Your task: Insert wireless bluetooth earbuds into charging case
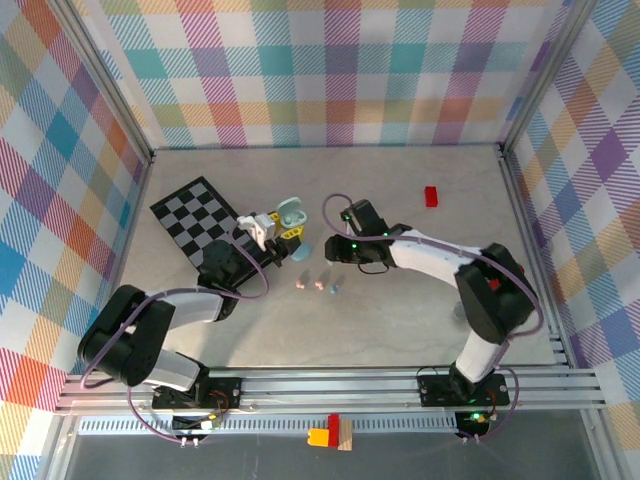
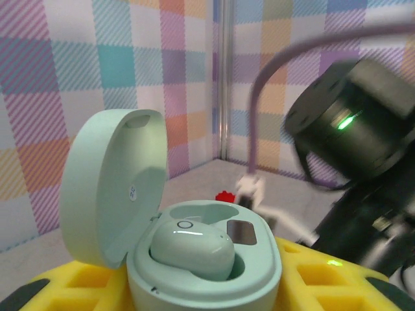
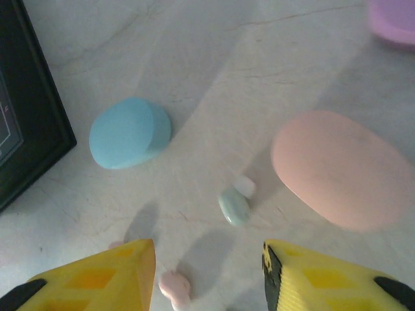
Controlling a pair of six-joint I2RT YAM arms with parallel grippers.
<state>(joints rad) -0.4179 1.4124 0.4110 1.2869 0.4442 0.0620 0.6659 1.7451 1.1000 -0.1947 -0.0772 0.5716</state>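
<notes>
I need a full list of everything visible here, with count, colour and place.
mint case: one, mint, open, in the left hand
seated earbud: one, mint, inside the mint case
blue case: one, light blue, table, near the checkered mat
pink case: one, pink, table
purple case: one, purple, table
loose earbuds: at least two, mint and pink, table, under the right hand
red block: one, red, table, far right
checkered mat: one, black and grey, far left
left hand: one, yellow, shut on the mint case
right hand: one, yellow, open
</notes>
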